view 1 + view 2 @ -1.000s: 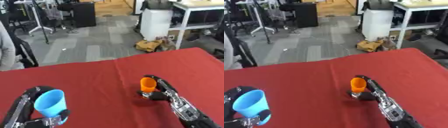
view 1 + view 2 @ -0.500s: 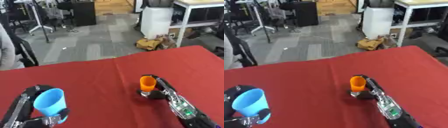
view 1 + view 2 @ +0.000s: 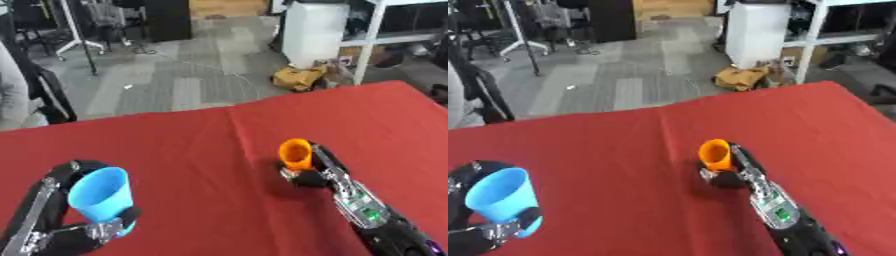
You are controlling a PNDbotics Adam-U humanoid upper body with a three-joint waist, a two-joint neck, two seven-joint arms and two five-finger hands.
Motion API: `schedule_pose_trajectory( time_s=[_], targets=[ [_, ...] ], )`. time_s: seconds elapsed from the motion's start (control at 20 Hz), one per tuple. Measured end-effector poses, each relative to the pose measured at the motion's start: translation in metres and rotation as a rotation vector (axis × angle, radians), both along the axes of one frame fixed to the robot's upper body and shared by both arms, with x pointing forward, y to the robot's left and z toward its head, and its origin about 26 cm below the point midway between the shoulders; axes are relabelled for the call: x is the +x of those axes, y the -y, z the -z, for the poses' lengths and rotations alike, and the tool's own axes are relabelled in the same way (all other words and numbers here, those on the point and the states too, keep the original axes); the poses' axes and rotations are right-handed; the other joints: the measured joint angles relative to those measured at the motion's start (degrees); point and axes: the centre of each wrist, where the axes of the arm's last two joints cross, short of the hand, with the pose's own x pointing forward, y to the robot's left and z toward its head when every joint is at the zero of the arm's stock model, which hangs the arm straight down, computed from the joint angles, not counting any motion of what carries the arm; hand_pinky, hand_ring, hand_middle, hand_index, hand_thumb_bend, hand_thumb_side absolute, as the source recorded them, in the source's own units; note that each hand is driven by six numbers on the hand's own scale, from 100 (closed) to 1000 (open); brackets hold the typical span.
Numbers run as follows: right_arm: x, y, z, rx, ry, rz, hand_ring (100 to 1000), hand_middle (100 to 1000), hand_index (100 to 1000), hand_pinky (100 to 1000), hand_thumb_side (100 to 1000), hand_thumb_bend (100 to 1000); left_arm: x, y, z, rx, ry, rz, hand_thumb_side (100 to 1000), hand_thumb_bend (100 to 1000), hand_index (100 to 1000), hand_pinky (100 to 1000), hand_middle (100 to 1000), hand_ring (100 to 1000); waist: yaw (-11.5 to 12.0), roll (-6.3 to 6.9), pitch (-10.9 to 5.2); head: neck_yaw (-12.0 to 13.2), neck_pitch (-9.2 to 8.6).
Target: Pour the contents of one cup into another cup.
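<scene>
Blue cup [image 3: 101, 199] upright at left, orange cup [image 3: 296, 153] tilted mid-table

The table [image 3: 201, 150] wears a plain red cloth with no pattern. One cup [image 3: 101, 198] is light blue inside and out; the other cup [image 3: 296, 153] is bright orange. The left hand [image 3: 48, 220] is black with silver parts, and the right hand [image 3: 328, 172] is the same (a small green spot shows on its wrist). The floor [image 3: 188, 75] beyond is grey.

Matt red cloth on the table [image 3: 201, 150], smooth plastic-looking blue cup [image 3: 101, 200] and orange cup [image 3: 296, 153].
</scene>
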Motion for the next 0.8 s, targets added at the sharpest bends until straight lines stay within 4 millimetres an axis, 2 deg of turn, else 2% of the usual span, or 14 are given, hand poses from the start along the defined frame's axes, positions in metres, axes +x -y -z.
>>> schedule_pose_trajectory(
  time_s=[0.35,0.5,0.75,0.8],
  targets=[
    [-0.006,-0.019,-0.023,0.003,0.080,-0.046,538,561,722,679,100,264,0.002,-0.005,-0.005,0.008,0.014,-0.017,100,631,652,469,387,324,-0.28,-0.21,-0.10,0.28,1.66],
    [-0.010,-0.030,-0.031,-0.001,0.106,-0.102,538,561,722,679,100,265,0.007,-0.012,-0.017,0.027,0.045,-0.040,100,633,653,469,384,324,-0.70,-0.59,-0.84,0.60,2.76],
    [-0.022,-0.052,-0.046,-0.002,0.118,-0.215,537,560,723,676,100,271,0.012,-0.022,-0.036,0.085,0.096,-0.067,100,635,659,468,382,322,-1.09,-0.84,-1.20,1.27,4.17],
    [-0.024,-0.057,-0.049,-0.002,0.117,-0.237,538,558,721,676,100,359,0.013,-0.023,-0.041,0.099,0.109,-0.070,100,635,660,467,382,321,-1.15,-0.90,-1.32,1.41,4.38]
  ],
)
